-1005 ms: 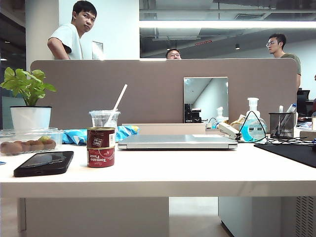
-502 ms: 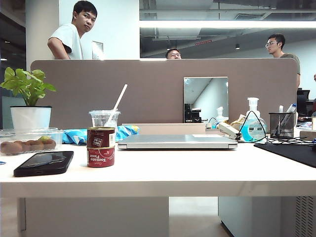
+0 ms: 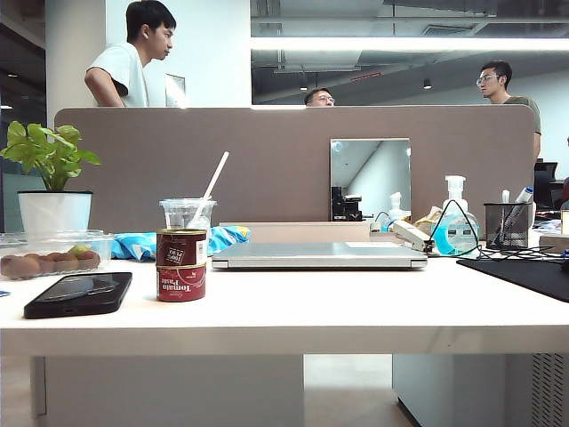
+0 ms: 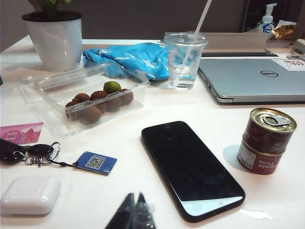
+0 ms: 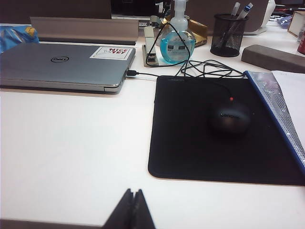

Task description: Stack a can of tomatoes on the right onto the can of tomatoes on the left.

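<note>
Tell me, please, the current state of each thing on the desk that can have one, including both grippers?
Upper tomato can: stacked on the lower tomato can, lid sealed.
Laptop: closed.
Phone: screen dark.
Plastic cup: upright, straw in it.
Fruit box: open.
Left gripper: shut, empty.
Right gripper: shut, empty.

Phone: black smartphone (image 4: 190, 169) lying flat, screen up, on the white worktop (image 4: 119, 191).
Fruit box: clear plastic clamshell (image 4: 86, 95) of brown fruits with one green one.
Cup: clear plastic cup (image 4: 185, 59) with a white straw, beside a blue cloth (image 4: 128, 57).
Laptop: closed silver Dell (image 5: 62, 64).
Mouse: black (image 5: 228, 117), on a black mat (image 5: 190, 138).
Plant: white pot (image 3: 55, 212).
</note>
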